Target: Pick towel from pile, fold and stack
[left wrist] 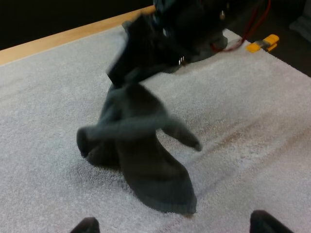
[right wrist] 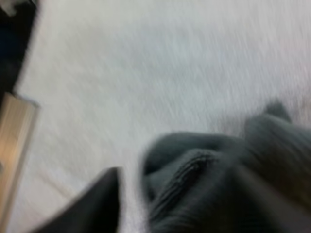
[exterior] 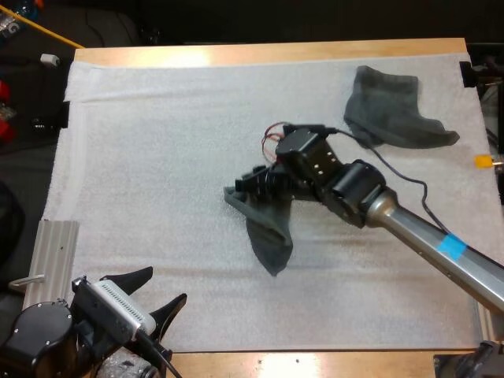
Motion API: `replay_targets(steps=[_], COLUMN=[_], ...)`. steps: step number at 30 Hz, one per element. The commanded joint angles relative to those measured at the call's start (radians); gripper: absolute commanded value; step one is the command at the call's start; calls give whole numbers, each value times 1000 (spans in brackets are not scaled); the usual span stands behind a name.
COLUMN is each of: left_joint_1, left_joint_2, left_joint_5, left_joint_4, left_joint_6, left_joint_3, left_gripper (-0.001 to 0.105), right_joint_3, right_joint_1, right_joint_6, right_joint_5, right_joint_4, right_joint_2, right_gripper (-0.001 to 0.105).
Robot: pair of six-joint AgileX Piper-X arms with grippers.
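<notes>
My right gripper [exterior: 256, 187] grasps the crumpled dark grey-green cloth towel [exterior: 268, 228] at the centre of the white textured mat [exterior: 157, 157], with the towel's tail resting there. My left gripper [exterior: 150, 293], released, hovers at the mat's near edge. A second grey-green towel [exterior: 390, 110] lies at the mat's far right.

Grey-green towel [exterior: 268, 236] hanging crumpled (tail on mat [exterior: 157, 157]); second towel [exterior: 390, 114] far right.

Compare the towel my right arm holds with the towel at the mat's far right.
The held towel is clamped in the right jaws, lifted at one end; the far towel lies free, untouched. The held towel hangs bunched and narrow; the far towel is spread wider and flatter on the mat. Both are dark grey-green cloth.
</notes>
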Motion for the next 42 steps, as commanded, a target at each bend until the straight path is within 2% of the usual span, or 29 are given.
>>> replay_targets(steps=[1,5,9,15,18,26,33,42], left_joint_1=[-4,-4,-4,-4,-4,-4,-4,-4], left_joint_2=[2,2,2,2,2,2,2,2], left_joint_5=[6,6,6,6,6,6,6,6], left_joint_4=[-3,-3,0,0,0,26,121,201], left_joint_6=[-12,-12,-12,-12,-12,-12,-12,-12], left_joint_3=[-6,-6,-6,-6,-6,-5,-4,-4], left_gripper=[60,60,60,60,60,60,60,60], right_joint_3=[-8,-8,-8,-8,-3,60,128,129], right_joint_1=[-5,-5,-5,6,21,113,212,245], right_joint_6=[-16,-61,-99,-139,-163,-163,-133,-83], right_joint_5=[9,46,51,49,54,70,70,70], right_joint_4=[-21,47,204,434,479,427,340,295], right_joint_2=[-29,-72,-105,-117,-117,-99,-34,117], right_gripper=[83,70,59,58,58,58,57,52])
